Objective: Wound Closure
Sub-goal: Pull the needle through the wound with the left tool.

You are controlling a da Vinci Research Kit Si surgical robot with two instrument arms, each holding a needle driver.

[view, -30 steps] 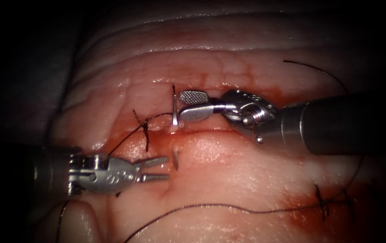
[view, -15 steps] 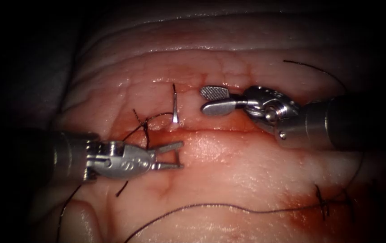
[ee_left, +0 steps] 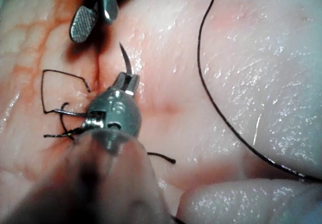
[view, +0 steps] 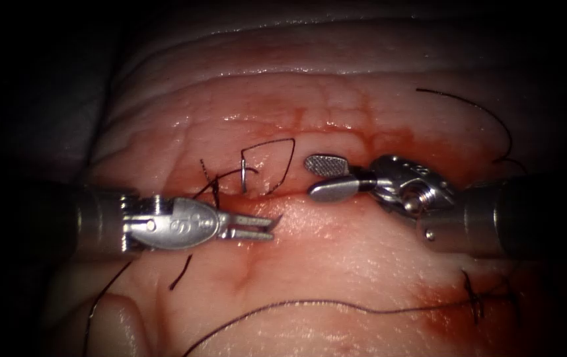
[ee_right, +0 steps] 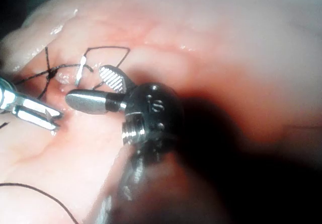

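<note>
Glistening pale tissue, streaked with red fluid, is being lit around the cut, and the curved needle is sitting in the tissue across it. Its pointed end is being pinched by the left tool, whose jaws are pressed together just behind the tip, while the blunt end is standing out of the tissue beyond those jaws, trailing a loop of thread. The right tool is being held just beside that loop with its jaws spread and nothing between them. The needle is judged light, stiff and slippery (steel on wet tissue), so a hold on the body behind the point is being favoured over the fragile tip; the thread is limp and the tissue soft and easily torn. In the left wrist view, the sharp tip is being shown protruding past the closed jaws, a detail barely readable from the endoscope. In the right wrist view, the blunt end is being shown just ahead of the spread jaws.
</note>
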